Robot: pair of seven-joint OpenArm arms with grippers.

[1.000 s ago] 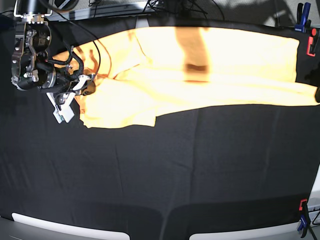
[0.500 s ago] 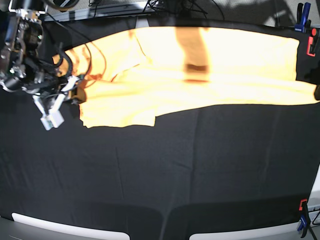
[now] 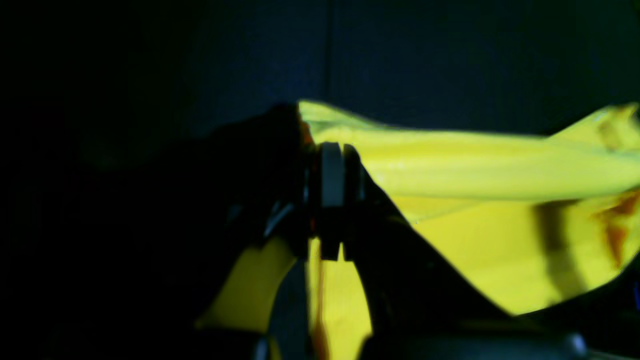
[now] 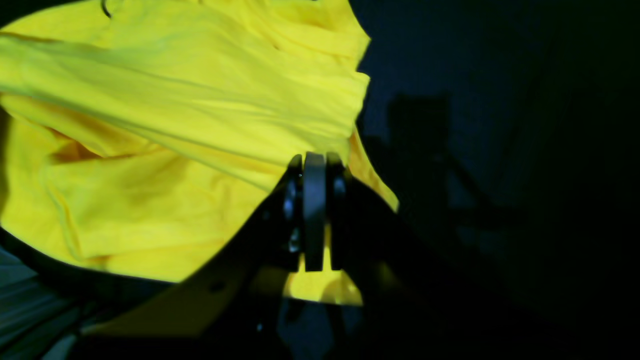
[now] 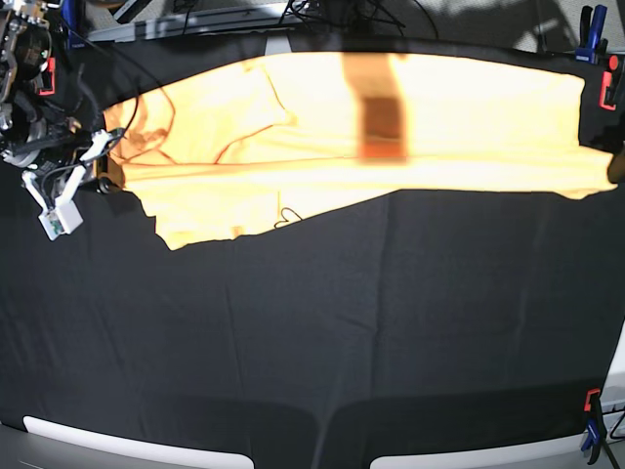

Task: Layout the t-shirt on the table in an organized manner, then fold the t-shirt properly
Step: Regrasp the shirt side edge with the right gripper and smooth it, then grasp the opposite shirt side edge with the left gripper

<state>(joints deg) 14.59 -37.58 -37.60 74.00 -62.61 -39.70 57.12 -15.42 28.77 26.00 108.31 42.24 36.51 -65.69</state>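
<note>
1. Along the far edge of the table (image 5: 312, 332), the t-shirt (image 5: 391, 117) lies stretched wide between my two arms, its cloth drawn into a long horizontal fold.
2. At the base view's left edge, my right gripper (image 4: 315, 165) is pressed together on the shirt's edge; yellow cloth spreads beyond the fingers (image 4: 314, 210).
3. At the opposite end, my left gripper (image 3: 332, 155) is likewise clamped on the cloth, fingers (image 3: 331, 175) together.
4. A dark band of shadow (image 5: 379, 103) crosses the shirt's middle.
5. Clamps (image 5: 607, 88) stand at the table's right edge.
</note>
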